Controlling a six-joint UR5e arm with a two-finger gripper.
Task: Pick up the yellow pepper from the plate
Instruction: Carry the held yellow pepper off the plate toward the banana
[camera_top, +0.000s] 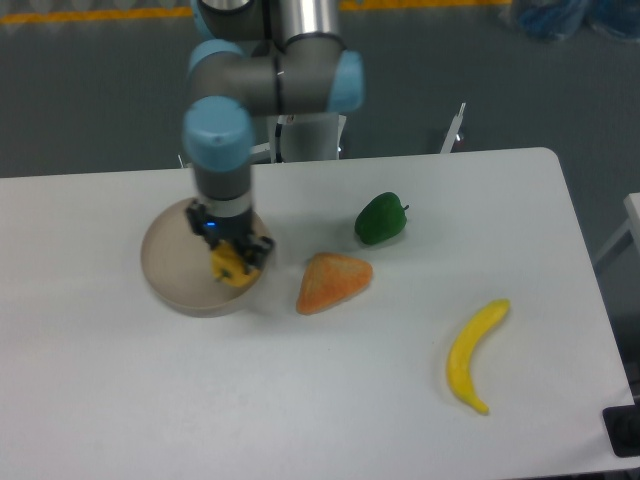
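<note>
The yellow pepper (231, 268) is held in the air above the right side of the round beige plate (175, 270) on the white table. My gripper (232, 256) points straight down over the pepper, its dark fingers on either side of it. The fingers look closed against the pepper, which is lifted off the plate. Part of the pepper is hidden by the gripper.
An orange triangular wedge (333, 281) lies just right of the plate. A green pepper (381, 219) sits further back right. A yellow banana (474, 354) lies at the front right. The table's right edge (590, 300) is close to the banana.
</note>
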